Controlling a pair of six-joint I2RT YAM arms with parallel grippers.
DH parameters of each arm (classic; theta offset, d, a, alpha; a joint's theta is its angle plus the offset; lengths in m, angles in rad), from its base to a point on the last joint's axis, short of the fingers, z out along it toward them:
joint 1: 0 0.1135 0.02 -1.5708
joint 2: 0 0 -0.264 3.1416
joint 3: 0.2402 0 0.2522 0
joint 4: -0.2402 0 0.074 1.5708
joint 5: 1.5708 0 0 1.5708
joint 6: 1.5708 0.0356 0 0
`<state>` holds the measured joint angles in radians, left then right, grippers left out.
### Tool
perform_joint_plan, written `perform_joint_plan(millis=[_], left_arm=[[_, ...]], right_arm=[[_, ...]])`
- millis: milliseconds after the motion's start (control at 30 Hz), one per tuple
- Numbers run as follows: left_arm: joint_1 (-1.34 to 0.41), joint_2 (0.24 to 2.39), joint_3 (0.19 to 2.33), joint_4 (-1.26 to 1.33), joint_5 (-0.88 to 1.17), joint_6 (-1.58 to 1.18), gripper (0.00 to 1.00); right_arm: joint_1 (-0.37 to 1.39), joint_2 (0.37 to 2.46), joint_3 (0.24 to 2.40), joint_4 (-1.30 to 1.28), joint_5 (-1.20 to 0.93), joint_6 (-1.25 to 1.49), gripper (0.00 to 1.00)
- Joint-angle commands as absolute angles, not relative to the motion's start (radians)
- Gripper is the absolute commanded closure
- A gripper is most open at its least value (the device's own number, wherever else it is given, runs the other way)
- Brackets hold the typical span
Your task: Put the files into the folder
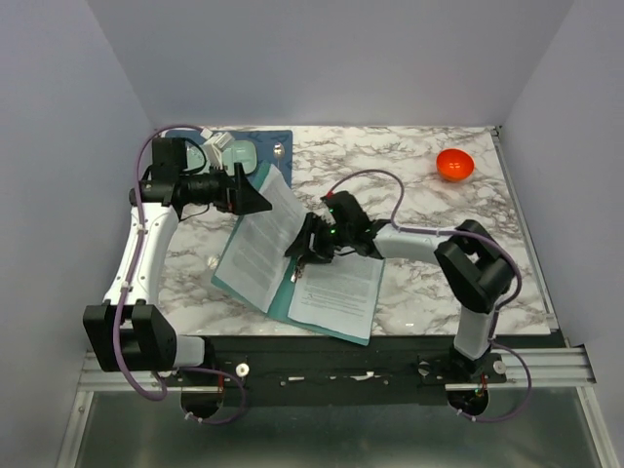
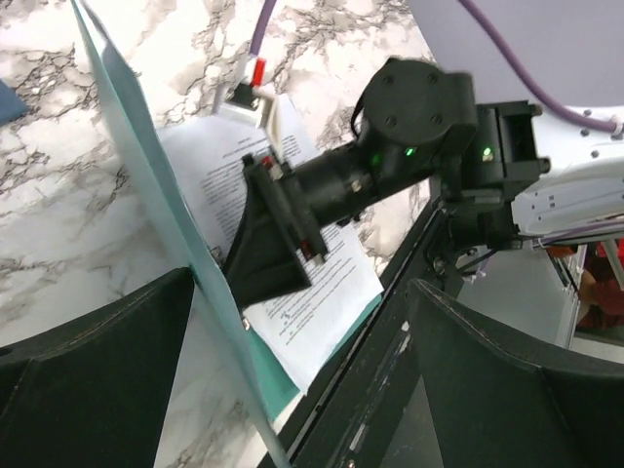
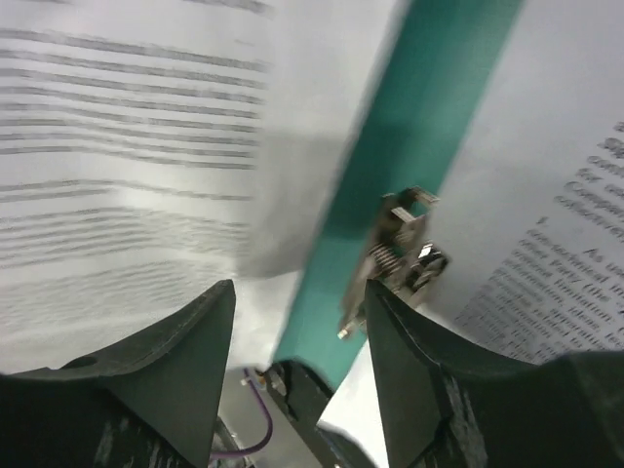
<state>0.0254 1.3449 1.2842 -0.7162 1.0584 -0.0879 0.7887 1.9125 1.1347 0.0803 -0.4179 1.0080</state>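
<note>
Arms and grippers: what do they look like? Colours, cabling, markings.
Left arm and right arm: white links, black joint housings, purple cables looping along them. The fingers are black wedges. Green lights glow on the right wrist.

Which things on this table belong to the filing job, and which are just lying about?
Job: files; folder; metal clip inside it.
Lying about: orange round object; dark blue mat; pale green item on that mat.
</note>
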Motion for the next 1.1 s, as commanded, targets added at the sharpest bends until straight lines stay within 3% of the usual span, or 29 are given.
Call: perform_joint_plan(millis=[0,433,633,733,867,1067], left_arm=[[-0.033,1.333,1.276,-0.670,1.055,-0.144,0.01],[-0.158,1.351,1.296,-0.675,1.025,-0.155,0.01],[-0.221,1.355,1.299,-0.681,1.020,-0.155,0.01],[-0.236,1.344,1.295,-0.681,1.022,-0.160,0.01],[-0.255,1.338,1.295,-0.683,1.022,-0.161,0.01],[-0.261,1.350,1.304,-0.693,1.017,-0.150,0.01]], right_arm=[[0.712,1.755,1.020,0.153,-0.512,0.965,0.36],[0.672,1.807,0.938,0.069,-0.499,0.908,0.38],[0.672,1.786,0.939,-0.041,-0.427,0.858,0.45],[0.672,1.796,0.962,-0.060,-0.411,0.854,0.55],[0.672,1.856,1.003,-0.067,-0.432,0.861,0.90],[0.686,1.951,1.094,-0.054,-0.456,0.896,0.92]])
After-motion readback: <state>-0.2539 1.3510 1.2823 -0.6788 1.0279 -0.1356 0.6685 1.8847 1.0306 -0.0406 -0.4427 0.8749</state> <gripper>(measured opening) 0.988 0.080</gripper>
